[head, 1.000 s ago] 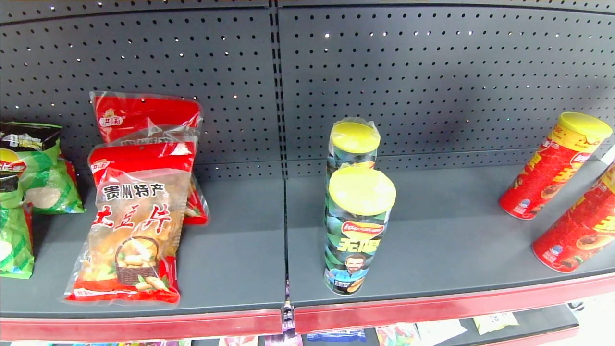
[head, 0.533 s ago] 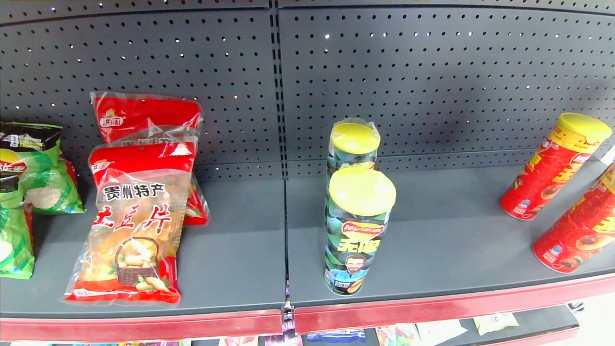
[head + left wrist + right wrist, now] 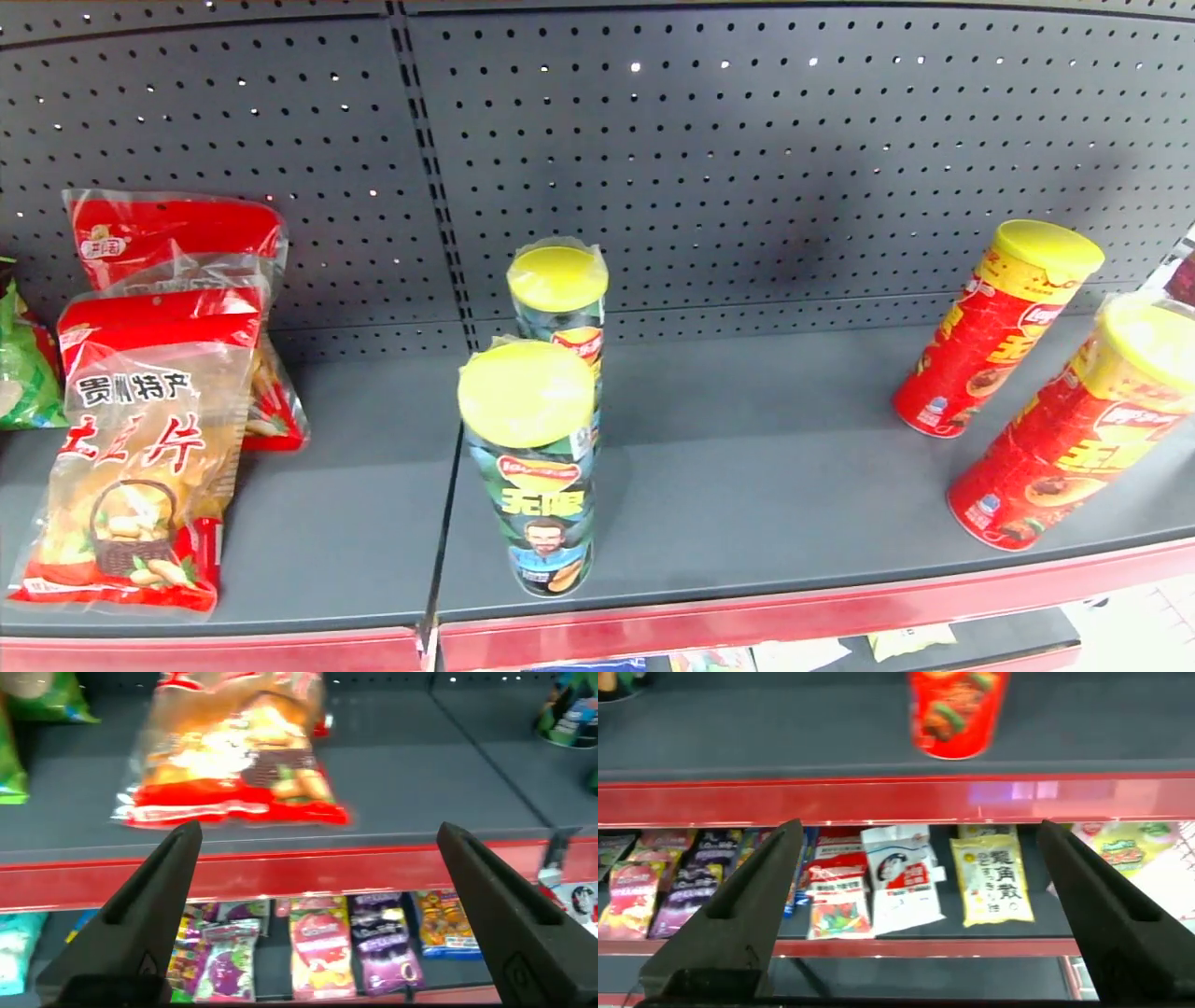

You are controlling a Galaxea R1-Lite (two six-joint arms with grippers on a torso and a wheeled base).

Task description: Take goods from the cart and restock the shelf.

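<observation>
The grey shelf [image 3: 747,485] with a red front lip holds two green chip cans with yellow lids, one in front [image 3: 537,467] and one behind [image 3: 558,289]. Two red cans [image 3: 999,327] [image 3: 1074,429] stand at the right. Red snack bags [image 3: 140,448] lean at the left. My left gripper [image 3: 318,833] is open and holds nothing; it is in front of the shelf lip [image 3: 308,863], below a red bag [image 3: 234,765]. My right gripper [image 3: 920,829] is open with nothing between its fingers, level with the lip [image 3: 896,798], below a red can [image 3: 957,709].
Green bags [image 3: 23,373] sit at the far left. The pegboard back wall [image 3: 747,168] closes the shelf behind. A lower shelf carries several small packets [image 3: 318,943] [image 3: 896,877]. Bare shelf floor lies between the green cans and the red cans.
The whole head picture has shifted left, so the camera has moved to the right. The goods on the shelf keep their places.
</observation>
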